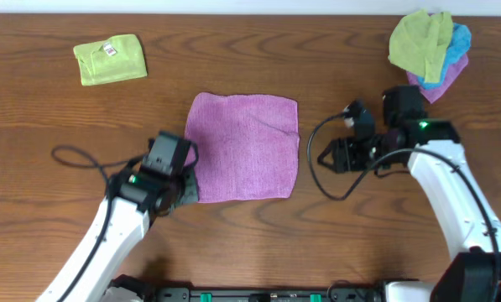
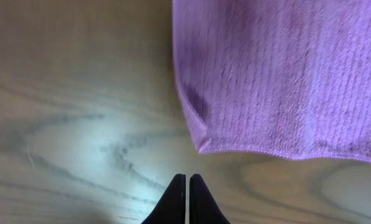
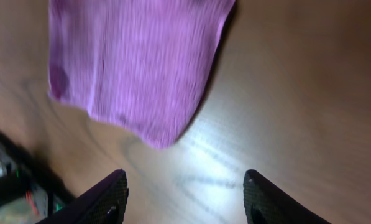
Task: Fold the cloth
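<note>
the cloth (image 1: 243, 148) lies between the tools — left tool (image 2: 187, 178) beside its near-left corner (right tool (image 3: 185, 178) apart).

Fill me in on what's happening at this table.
Two robot arms are set up to fold the mauve cloth, which lies flat and unfolded. Neither holds it: the left gripper, fingers shut, sits just off its near-left corner, and the right gripper, fingers open, faces its right edge. A green cloth and a pile of cloths lie aside.
</note>
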Robot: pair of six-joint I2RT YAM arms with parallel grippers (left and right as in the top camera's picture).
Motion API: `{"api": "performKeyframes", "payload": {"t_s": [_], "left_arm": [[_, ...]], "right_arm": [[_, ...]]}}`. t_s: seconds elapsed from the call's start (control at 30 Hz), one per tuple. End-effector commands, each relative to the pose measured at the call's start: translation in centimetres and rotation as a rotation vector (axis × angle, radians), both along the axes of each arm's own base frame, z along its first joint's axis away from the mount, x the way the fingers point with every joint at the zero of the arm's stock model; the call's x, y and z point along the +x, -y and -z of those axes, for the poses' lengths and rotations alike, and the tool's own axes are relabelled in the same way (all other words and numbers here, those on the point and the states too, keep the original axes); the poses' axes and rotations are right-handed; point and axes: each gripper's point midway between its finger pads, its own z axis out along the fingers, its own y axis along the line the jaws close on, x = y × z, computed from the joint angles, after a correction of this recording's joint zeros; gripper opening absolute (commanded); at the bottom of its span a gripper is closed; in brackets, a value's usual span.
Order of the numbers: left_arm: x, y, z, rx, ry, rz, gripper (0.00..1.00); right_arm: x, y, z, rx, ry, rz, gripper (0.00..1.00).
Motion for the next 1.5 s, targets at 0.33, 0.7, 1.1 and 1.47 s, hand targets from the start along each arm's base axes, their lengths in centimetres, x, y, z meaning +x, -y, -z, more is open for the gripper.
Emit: {"api": "performKeyframes", "payload": {"t_s": [0.33,0.7,1.1,1.47], "left_arm": [[-1.7,0.2,3.6,-0.114,0.004,-0.146,0.36],[-0.3,2.6,6.3,-0.194,-0.069,-0.129,0.58],[0.3,2.1,7.7,-0.143,-0.074,-0.116,0.54],[1.0,2.1,8.1,-0.127,-0.052,-0.104,0.20]], "right_arm": [[-4.6,-0.6,-0.4,0.044,0.082,0.048,0.67],[-3.5,-0.8,-0.9,0.077,0.091,0.116,0.67],[-4.1,-1.8,-0.8,0.080,0.077,0.086,0.68],[-4.2,-1.9,-0.8,0.077,0.079,0.073,0.69]]}}
